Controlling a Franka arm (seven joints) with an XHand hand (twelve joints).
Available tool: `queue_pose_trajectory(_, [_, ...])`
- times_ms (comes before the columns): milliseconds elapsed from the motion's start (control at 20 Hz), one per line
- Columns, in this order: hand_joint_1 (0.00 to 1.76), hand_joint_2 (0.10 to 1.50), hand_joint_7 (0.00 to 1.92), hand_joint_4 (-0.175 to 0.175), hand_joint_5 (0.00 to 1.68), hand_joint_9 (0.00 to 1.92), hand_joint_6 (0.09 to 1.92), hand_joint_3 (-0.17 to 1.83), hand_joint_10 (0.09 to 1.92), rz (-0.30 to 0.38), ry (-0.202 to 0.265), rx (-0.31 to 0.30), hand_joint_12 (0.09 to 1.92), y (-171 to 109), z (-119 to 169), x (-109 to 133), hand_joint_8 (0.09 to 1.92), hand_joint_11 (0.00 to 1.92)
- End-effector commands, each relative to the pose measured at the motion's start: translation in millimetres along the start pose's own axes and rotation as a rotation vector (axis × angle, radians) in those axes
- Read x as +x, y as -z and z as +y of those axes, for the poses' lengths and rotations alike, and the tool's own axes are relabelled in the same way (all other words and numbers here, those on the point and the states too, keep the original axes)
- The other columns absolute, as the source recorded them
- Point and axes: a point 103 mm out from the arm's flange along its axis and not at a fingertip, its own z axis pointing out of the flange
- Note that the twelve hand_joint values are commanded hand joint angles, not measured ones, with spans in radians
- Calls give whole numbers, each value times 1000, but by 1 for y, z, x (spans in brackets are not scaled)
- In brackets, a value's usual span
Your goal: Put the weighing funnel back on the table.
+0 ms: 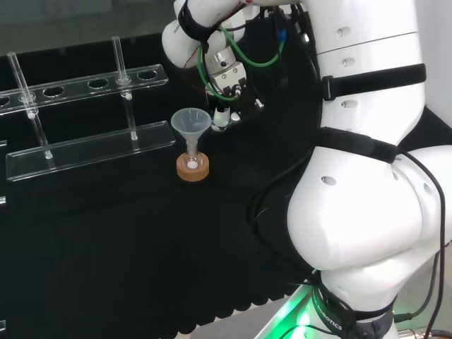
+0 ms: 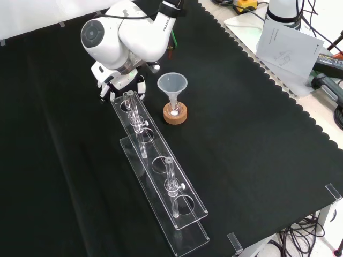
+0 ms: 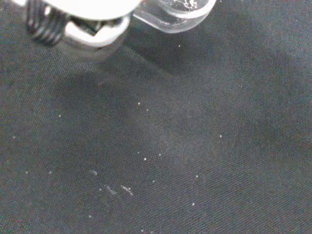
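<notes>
While the hand holds the weighing funnel low over open cloth, the funnel stands just beside.

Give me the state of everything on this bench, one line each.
Hand: low over the cloth; grip unclear.
Weighing funnel: at the hand, near the cloth.
Funnel: upright, stem in the flask.
Flask: upright on the cork ring.
Rack: standing, some holes empty, glass tubes in others.
</notes>
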Motion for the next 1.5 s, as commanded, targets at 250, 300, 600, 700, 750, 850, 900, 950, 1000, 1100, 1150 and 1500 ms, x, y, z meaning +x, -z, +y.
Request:
queue_pose_trajectory(250, [839, 696, 243, -6, 437, 590, 574, 341, 570, 35, 3, -56, 1278, 2, -16, -3, 701, 427])
queue_pose_trajectory(300, [827, 679, 228, -11, 398, 572, 529, 355, 580, 26, 13, -51, 1286, 2, -18, -3, 699, 412])
queue_pose_trajectory(600, [790, 630, 171, -20, 341, 504, 331, 390, 615, 44, 12, -101, 1306, 15, -35, -11, 688, 358])
queue_pose_trajectory(700, [785, 626, 169, -20, 339, 499, 318, 389, 615, 55, 0, -114, 1307, 22, -43, -16, 687, 351])
queue_pose_trajectory(750, [784, 625, 172, -21, 339, 498, 314, 389, 616, 56, -18, -112, 1307, 26, -47, -19, 688, 349])
queue_pose_trajectory(850, [783, 624, 180, -21, 341, 496, 308, 389, 616, 62, -36, -119, 1309, 32, -58, -26, 690, 346])
queue_pose_trajectory(900, [783, 624, 183, -22, 344, 496, 304, 388, 616, 62, -40, -124, 1310, 36, -63, -29, 690, 345])
queue_pose_trajectory(950, [783, 624, 187, -22, 353, 496, 287, 388, 617, 63, -45, -128, 1315, 41, -69, -31, 686, 342])
queue_pose_trajectory(1000, [783, 624, 191, -22, 360, 495, 273, 388, 618, 64, -49, -131, 1317, 45, -76, -33, 683, 341])
queue_pose_trajectory(1100, [783, 625, 198, -22, 376, 496, 239, 387, 619, 65, -54, -135, 1314, 54, -87, -37, 676, 342])
queue_pose_trajectory(1150, [783, 625, 202, -22, 380, 496, 230, 387, 619, 66, -57, -139, 1314, 57, -93, -39, 676, 342])
queue_pose_trajectory(1500, [784, 626, 215, -22, 390, 497, 212, 387, 618, 69, -81, -166, 1315, 79, -125, -48, 675, 340])
